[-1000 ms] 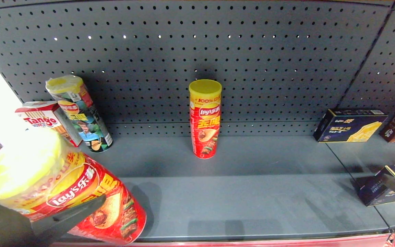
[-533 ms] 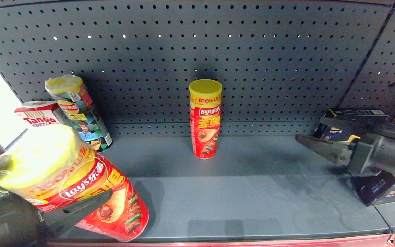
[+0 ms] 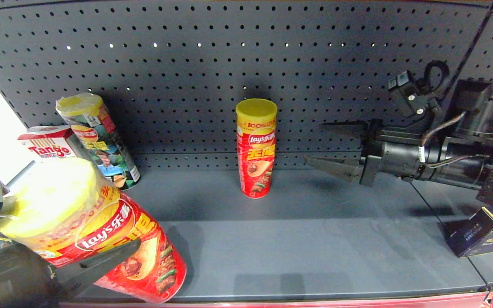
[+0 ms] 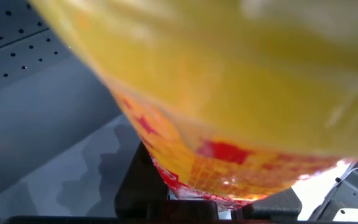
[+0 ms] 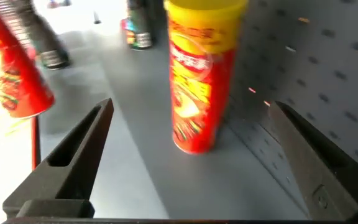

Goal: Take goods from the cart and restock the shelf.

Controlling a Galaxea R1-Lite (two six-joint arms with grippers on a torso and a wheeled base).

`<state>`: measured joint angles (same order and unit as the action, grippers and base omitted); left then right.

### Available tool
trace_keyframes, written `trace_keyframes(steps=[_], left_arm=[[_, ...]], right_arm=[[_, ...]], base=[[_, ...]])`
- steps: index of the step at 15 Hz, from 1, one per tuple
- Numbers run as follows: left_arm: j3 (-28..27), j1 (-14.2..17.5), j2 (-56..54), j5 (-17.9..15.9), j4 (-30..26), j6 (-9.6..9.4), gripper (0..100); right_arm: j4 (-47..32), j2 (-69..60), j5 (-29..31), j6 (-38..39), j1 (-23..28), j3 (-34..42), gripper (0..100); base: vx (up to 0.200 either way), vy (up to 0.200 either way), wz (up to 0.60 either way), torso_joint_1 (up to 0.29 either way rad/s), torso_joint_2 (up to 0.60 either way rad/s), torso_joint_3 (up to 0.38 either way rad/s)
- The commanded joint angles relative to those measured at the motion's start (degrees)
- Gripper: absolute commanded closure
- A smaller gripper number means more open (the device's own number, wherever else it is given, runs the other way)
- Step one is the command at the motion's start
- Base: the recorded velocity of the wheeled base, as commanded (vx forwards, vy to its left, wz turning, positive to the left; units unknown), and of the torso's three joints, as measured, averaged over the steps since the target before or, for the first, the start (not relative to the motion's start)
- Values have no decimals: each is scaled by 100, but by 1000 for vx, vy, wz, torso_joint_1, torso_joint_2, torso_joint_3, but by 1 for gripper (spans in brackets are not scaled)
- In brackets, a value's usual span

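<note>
left hand, cut off at frame edge, holds tilted chip can | right hand wide

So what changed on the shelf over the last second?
The right end effector, open, swung in from the right edge and moved left toward the standing chip can. The left end effector kept its grip on the tilted chip can, which barely shifted. The standing chip can stayed put.
</note>
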<state>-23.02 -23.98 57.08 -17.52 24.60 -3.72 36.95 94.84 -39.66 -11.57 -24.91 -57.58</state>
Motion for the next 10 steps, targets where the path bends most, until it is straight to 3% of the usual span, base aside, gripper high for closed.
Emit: trace_keyframes(steps=[1, 3, 10], left_arm=[[16, -2, -4, -15, 1, 47, 100], [-1, -10, -4, -24, 10, 99, 100], [-10, -10, -12, -32, 1, 108, 100]], right_arm=[[40, 526, -315, -65, 12, -333, 0], [172, 825, -631, -100, -6, -500, 0], [304, 1801, -657, -109, -199, -1168, 0]], base=[[0, 0, 0, 0, 0, 0], [0, 0, 0, 0, 0, 0], [0, 0, 0, 0, 0, 0]])
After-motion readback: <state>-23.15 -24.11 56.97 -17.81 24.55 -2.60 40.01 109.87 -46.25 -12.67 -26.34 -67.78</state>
